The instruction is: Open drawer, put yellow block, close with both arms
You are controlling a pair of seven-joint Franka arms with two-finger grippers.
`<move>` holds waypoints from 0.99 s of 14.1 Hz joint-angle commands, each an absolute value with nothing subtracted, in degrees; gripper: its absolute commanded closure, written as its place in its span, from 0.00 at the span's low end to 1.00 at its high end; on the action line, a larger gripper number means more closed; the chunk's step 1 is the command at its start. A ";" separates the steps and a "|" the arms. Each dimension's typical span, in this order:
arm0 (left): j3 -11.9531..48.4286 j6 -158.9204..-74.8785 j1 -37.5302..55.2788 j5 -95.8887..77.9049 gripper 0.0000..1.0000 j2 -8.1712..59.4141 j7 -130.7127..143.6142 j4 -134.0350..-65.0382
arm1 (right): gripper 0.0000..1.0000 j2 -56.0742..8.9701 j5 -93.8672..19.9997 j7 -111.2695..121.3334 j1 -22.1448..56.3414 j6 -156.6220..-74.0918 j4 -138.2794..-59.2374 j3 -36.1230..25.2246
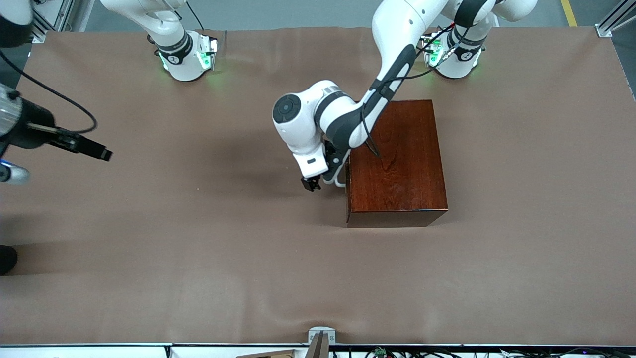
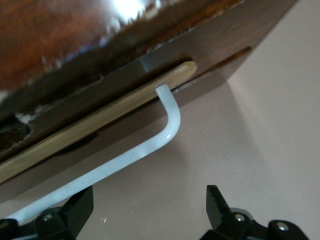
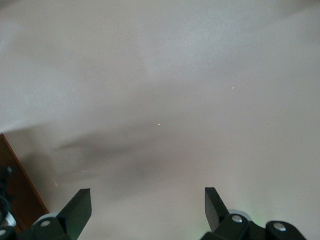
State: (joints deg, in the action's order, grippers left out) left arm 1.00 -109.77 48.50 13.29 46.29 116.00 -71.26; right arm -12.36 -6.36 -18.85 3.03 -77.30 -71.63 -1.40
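The dark mahogany box [image 1: 400,161] stands mid-table, nearer the left arm's end. Its drawer [image 2: 100,120] faces the right arm's end and shows a thin light-wood strip above the white U-shaped handle [image 2: 150,145]. The handle [image 1: 340,180] pokes out beside the box. My left gripper [image 1: 312,185] is low beside the handle and open [image 2: 150,192]; the bar runs past one fingertip [image 2: 80,205] and nothing is between the jaws. My right gripper [image 1: 102,151] is moving, open [image 3: 147,192], over bare cloth at the right arm's end. The yellow block is out of view.
Brown cloth [image 1: 198,258] covers the whole table. The two round bases [image 1: 186,59] [image 1: 454,57] stand along the edge farthest from the front camera. A small mount [image 1: 320,338] sits at the nearest edge. A box corner [image 3: 17,185] shows in the right wrist view.
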 commanded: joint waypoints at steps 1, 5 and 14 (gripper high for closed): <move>0.79 -108.02 48.78 14.15 0.00 45.17 115.93 -72.16 | 0.00 -7.04 -5.19 -11.45 0.89 -77.52 -77.50 -0.26; 1.49 -108.81 48.61 14.06 0.00 41.68 113.92 -71.02 | 0.00 -2.65 -5.19 -9.67 0.70 -81.29 -84.45 -0.26; 1.05 -94.77 31.14 5.02 0.00 19.18 75.37 -73.30 | 0.00 -0.09 -2.90 -1.76 0.62 -80.34 -86.84 -0.26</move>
